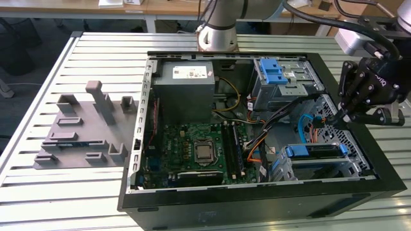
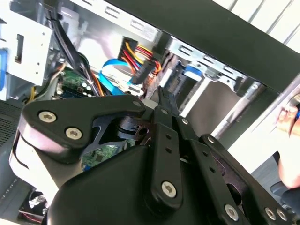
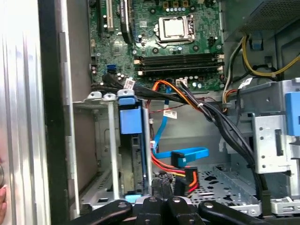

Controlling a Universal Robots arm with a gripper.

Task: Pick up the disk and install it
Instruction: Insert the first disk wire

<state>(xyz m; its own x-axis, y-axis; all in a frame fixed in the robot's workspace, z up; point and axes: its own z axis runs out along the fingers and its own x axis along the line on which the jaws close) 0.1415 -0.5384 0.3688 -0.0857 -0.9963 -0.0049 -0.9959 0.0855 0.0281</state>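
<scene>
The disk [image 1: 313, 150] sits on edge in the metal drive cage [image 1: 350, 166] in a corner of the open computer case, on the exterior view's right. Its blue bracket faces up. In the first wrist view the disk's blue bracket [image 3: 130, 121] stands between the cage rails. My gripper [image 1: 347, 118] hovers over the case's side wall, just above the cage and apart from the disk. Its black fingers are shut together with nothing between them, as the gripper [image 2: 164, 96] in the second wrist view and the gripper [image 3: 161, 186] in the first wrist view both show.
The case holds a green motherboard [image 1: 199, 144], a grey power supply [image 1: 186, 82] and a second cage with a blue latch [image 1: 276, 72]. Blue, orange and black cables [image 3: 187, 154] lie beside the drive cage. A grey fixture plate [image 1: 83, 130] lies on the slatted table. A person's hand [image 2: 288, 140] is beside the case.
</scene>
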